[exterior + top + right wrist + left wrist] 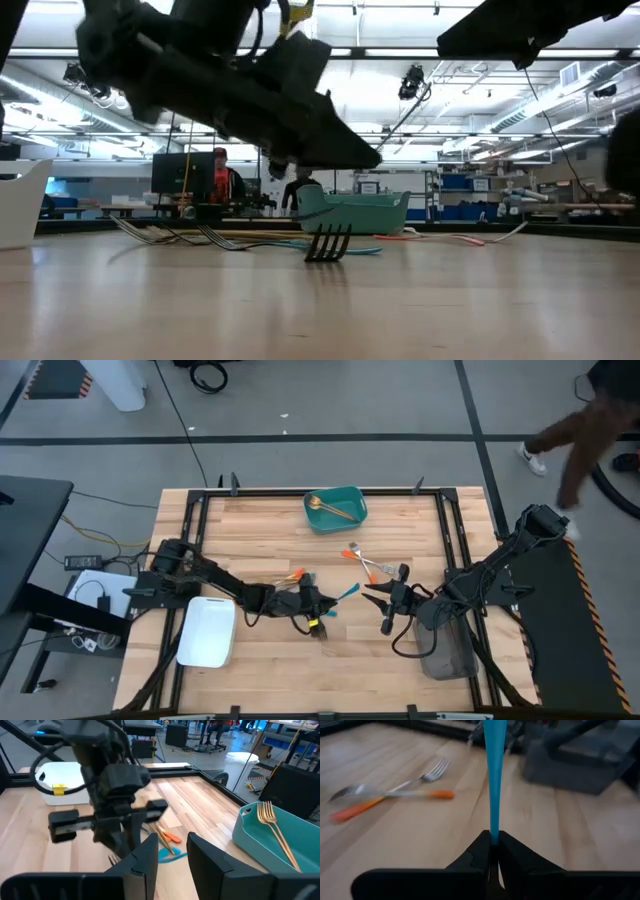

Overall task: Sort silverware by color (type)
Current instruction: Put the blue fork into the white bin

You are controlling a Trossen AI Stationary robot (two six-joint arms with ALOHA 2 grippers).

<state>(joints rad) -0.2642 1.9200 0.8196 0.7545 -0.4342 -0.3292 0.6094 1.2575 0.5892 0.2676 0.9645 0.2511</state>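
Note:
My left gripper [318, 603] is at mid-table, shut on a blue-handled piece of silverware [346, 593] whose handle [494, 780] points away from it toward the right arm. My right gripper [385, 603] hovers open just right of it, and nothing is between its fingers [150, 855]. An orange-handled fork and spoon [395, 795] lie crossed on the wood beyond. More orange-handled pieces [290, 576] lie beside the left arm. Gold pieces [272, 827] lie in the teal tray [360, 510]. In the low view, a fork head [328, 243] stands with its tines on the table. My left gripper pinches the blue handle between its two fingers at the end nearest them [493, 834]. The fingers come from the table's left, nearly level and tipped slightly down, and the handle runs straight on from their tips. What lies behind the pinch is hidden by the fingers. Whether the far end touches the table, I cannot tell.
A white tray [207, 630] sits at the near left under the left arm. A grey tray [445, 655] stands at the near right below the right arm. The crossed pieces lie between the teal tray and the grippers. A person walks past beyond the table's far right corner.

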